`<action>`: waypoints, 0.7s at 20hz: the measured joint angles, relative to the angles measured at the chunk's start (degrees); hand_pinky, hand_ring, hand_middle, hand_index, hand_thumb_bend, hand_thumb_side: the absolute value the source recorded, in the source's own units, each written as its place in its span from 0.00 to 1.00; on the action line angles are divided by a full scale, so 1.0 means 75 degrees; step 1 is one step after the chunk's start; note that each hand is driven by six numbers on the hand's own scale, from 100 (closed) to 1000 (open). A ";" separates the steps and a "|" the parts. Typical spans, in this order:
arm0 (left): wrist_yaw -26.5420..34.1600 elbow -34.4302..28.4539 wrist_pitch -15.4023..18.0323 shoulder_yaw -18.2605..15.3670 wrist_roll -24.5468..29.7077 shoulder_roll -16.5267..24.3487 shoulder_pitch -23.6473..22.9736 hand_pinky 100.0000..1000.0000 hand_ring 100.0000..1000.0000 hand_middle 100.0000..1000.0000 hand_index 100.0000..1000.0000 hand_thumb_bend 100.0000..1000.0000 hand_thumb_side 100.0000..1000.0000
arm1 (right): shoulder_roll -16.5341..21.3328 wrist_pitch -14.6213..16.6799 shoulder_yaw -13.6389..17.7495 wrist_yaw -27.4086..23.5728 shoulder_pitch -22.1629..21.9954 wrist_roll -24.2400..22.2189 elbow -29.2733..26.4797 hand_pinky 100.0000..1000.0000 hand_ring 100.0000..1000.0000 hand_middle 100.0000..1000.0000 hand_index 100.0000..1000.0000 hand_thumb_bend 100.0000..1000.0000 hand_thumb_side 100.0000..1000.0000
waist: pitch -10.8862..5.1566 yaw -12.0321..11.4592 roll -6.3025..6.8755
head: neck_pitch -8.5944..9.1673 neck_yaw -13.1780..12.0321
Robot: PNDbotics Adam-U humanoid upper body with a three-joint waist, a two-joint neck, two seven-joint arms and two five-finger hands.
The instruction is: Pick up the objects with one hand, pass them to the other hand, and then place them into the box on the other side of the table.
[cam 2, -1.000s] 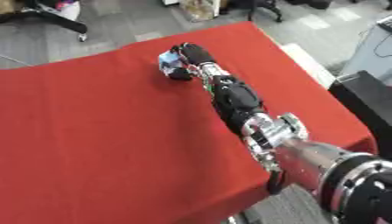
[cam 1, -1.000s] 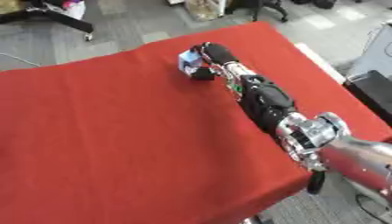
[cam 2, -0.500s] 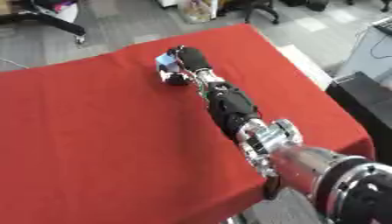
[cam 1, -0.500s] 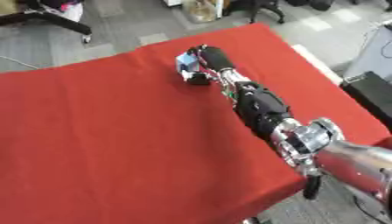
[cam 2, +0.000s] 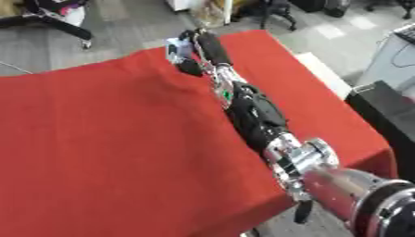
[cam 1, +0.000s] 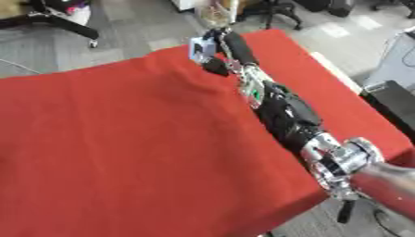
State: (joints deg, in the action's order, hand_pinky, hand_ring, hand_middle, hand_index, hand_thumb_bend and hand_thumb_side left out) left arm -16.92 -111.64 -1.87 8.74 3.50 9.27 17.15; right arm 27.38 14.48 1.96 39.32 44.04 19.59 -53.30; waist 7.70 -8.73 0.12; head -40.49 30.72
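One pale obj (cam 1: 199,46) in right hand (cam 1: 217,52) fingers' curled grip, far edge of red table (cam 1: 122,139).

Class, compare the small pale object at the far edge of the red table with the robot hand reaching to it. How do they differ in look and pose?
The object is pale, bluish white and compact; the right robot hand is black and ends a long arm. The object sits at the red tablecloth's far edge; the robot hand comes in from the lower right, fingers around it. Both meet at that far edge.
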 measured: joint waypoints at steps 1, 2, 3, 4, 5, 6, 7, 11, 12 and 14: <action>-0.0118 0.0099 -0.0025 0.0055 -0.0056 -0.0001 -0.0020 0.73 0.55 0.58 0.80 0.14 0.92 | -0.0075 -0.0043 -0.0099 -0.0458 -0.0085 -0.0201 -0.0450 0.69 0.42 0.20 0.45 0.00 0.66 | -0.0007 0.0029 -0.0010 | -0.0003 -0.0087; -0.0265 0.0204 -0.0037 0.0114 -0.0133 -0.0002 -0.0023 0.73 0.55 0.58 0.80 0.14 0.92 | -0.0158 -0.0116 -0.0203 -0.0921 -0.0169 -0.0413 -0.0909 0.69 0.42 0.20 0.45 0.00 0.66 | -0.0016 0.0061 -0.0022 | -0.0003 -0.0171; -0.0450 0.0315 -0.0033 0.0177 -0.0220 -0.0002 -0.0023 0.74 0.56 0.60 0.81 0.16 0.88 | -0.0241 -0.0213 -0.0308 -0.1378 -0.0253 -0.0637 -0.1363 0.69 0.41 0.20 0.44 0.00 0.68 | -0.0028 0.0085 -0.0032 | -0.0003 -0.0252; -0.0661 0.0433 -0.0013 0.0249 -0.0309 0.0000 -0.0014 0.74 0.56 0.61 0.82 0.20 0.86 | -0.0346 -0.0322 -0.0420 -0.1832 -0.0330 -0.0872 -0.1818 0.69 0.41 0.21 0.45 0.00 0.69 | -0.0038 0.0118 -0.0037 | -0.0003 -0.0327; -0.0909 0.0564 0.0022 0.0338 -0.0402 0.0000 0.0018 0.74 0.57 0.62 0.82 0.24 0.84 | -0.0477 -0.0455 -0.0543 -0.2284 -0.0414 -0.1112 -0.2266 0.69 0.41 0.21 0.45 0.00 0.69 | -0.0047 0.0146 -0.0038 | 0.0001 -0.0395; -0.1180 0.0706 0.0070 0.0437 -0.0498 0.0003 0.0095 0.75 0.59 0.64 0.84 0.30 0.80 | -0.0629 -0.0607 -0.0662 -0.2717 -0.0494 -0.1347 -0.2693 0.69 0.41 0.21 0.44 0.00 0.70 | -0.0053 0.0177 -0.0038 | 0.0008 -0.0457; -0.1489 0.0858 0.0139 0.0547 -0.0597 0.0004 0.0203 0.76 0.60 0.66 0.85 0.37 0.75 | -0.0788 -0.0773 -0.0780 -0.3126 -0.0568 -0.1577 -0.3097 0.69 0.41 0.21 0.44 0.00 0.71 | -0.0059 0.0212 -0.0039 | 0.0027 -0.0519; -0.2905 0.1326 0.0605 0.0958 -0.1114 -0.0031 0.0801 0.78 0.67 0.73 0.88 0.63 0.53 | -0.1355 -0.1375 -0.1227 -0.4279 -0.0783 -0.2370 -0.4264 0.69 0.41 0.21 0.44 0.00 0.72 | -0.0085 0.0317 -0.0082 | 0.0095 -0.0737; -0.3264 0.1404 0.0756 0.1052 -0.1274 -0.0058 0.0970 0.78 0.68 0.73 0.88 0.66 0.50 | -0.1467 -0.1492 -0.1332 -0.4446 -0.0832 -0.2540 -0.4442 0.68 0.41 0.21 0.44 0.00 0.72 | -0.0087 0.0332 -0.0096 | 0.0115 -0.0776; -0.3842 0.1541 0.1039 0.1217 -0.1600 -0.0137 0.1289 0.78 0.68 0.73 0.88 0.70 0.47 | -0.1666 -0.1692 -0.1509 -0.4692 -0.0914 -0.2825 -0.4653 0.68 0.41 0.21 0.44 0.00 0.73 | -0.0091 0.0374 -0.0102 | 0.0146 -0.0845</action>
State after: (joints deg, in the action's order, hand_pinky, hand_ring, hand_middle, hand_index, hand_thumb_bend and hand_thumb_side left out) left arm -45.73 -100.09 5.92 17.87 -8.50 8.25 26.82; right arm 14.89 1.79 -9.36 4.14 37.19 -1.60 -88.20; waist 7.02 -5.93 -0.64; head -39.40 24.39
